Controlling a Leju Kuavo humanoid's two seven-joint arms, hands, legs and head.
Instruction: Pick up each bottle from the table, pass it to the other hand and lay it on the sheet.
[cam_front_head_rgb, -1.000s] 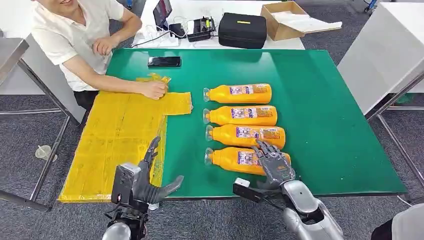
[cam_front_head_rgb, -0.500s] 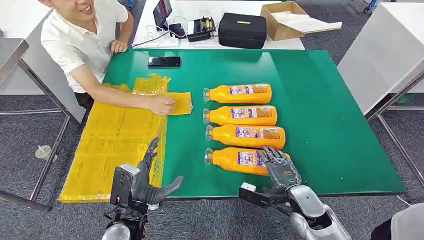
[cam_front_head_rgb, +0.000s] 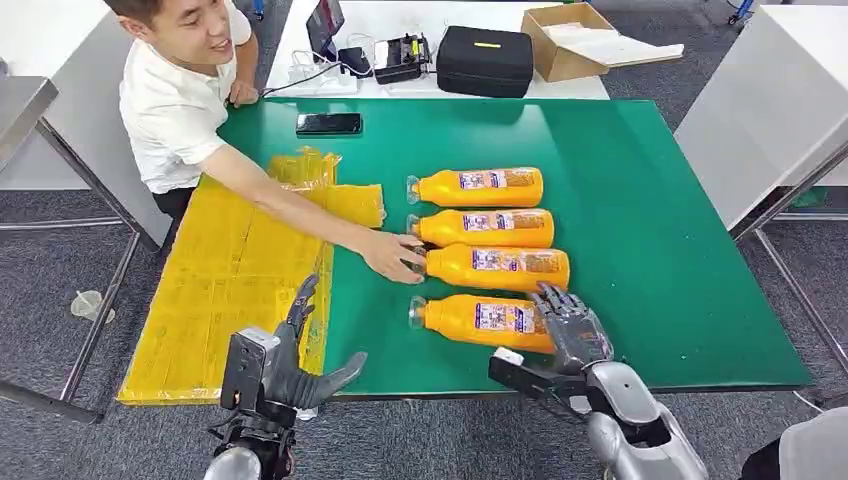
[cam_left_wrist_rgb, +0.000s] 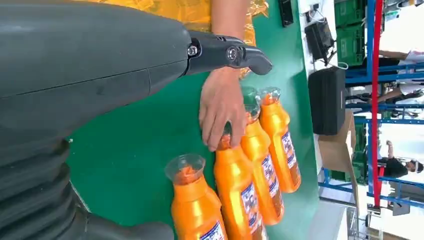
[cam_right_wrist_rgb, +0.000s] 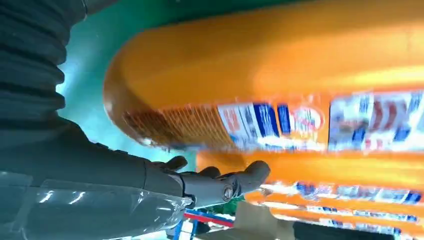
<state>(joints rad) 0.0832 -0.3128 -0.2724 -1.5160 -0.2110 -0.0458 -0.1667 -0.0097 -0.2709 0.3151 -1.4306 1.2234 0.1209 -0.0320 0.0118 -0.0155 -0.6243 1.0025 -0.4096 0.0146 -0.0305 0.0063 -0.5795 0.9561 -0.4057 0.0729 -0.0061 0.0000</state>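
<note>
Bottles: all four lie in a row on the green desk (cam_front_head_rgb: 650, 250), none on the yellow sheet (cam_front_head_rgb: 230, 290) yet. My right robot hand (cam_front_head_rgb: 572, 335) rests fingers on nearest bottle (cam_front_head_rgb: 480, 320), grip unclear; left robot hand (cam_front_head_rgb: 300, 365) spread, holding nothing.

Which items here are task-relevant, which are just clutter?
Job: four orange bottles, yellow sheet, right hand at the nearest bottle, left hand.

Clutter: phone, black case, cardboard box, person's hand on one bottle's neck.
</note>
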